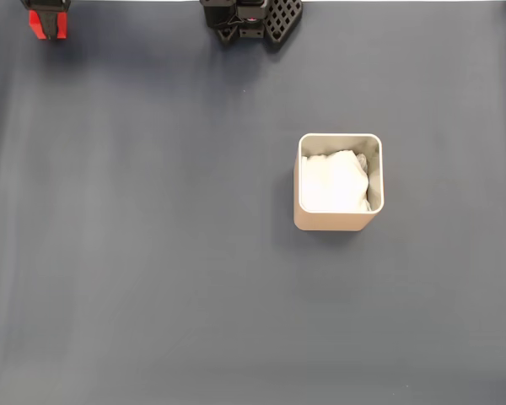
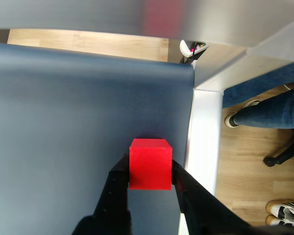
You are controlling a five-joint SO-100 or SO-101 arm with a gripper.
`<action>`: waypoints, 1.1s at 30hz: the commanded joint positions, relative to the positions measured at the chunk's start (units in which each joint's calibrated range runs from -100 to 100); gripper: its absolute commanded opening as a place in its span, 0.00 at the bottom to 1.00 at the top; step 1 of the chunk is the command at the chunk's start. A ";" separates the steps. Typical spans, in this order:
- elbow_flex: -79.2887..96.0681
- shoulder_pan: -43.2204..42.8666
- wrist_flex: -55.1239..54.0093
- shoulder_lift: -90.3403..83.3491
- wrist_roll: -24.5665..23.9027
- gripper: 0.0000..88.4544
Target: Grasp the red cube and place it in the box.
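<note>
Wrist view: claw clamped on the red cube on a dark blue mat, wooden floor beyond.

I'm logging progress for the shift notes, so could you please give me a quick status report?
Gripper shut on red cube, still resting on the mat. Box stands open, white padding inside, no cube in it. Nothing in the way.

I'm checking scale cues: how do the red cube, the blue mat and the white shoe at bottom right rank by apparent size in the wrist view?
1. blue mat
2. red cube, enlarged by nearness in the claw
3. white shoe, partly cropped and farther away
</note>
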 commanded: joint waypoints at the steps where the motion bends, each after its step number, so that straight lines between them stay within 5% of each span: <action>1: -2.52 -0.58 2.16 -3.41 1.03 0.01; 14: -2.70 -3.14 4.87 -6.00 2.15 0.00; 33: -8.90 -24.44 17.51 -21.67 0.59 0.00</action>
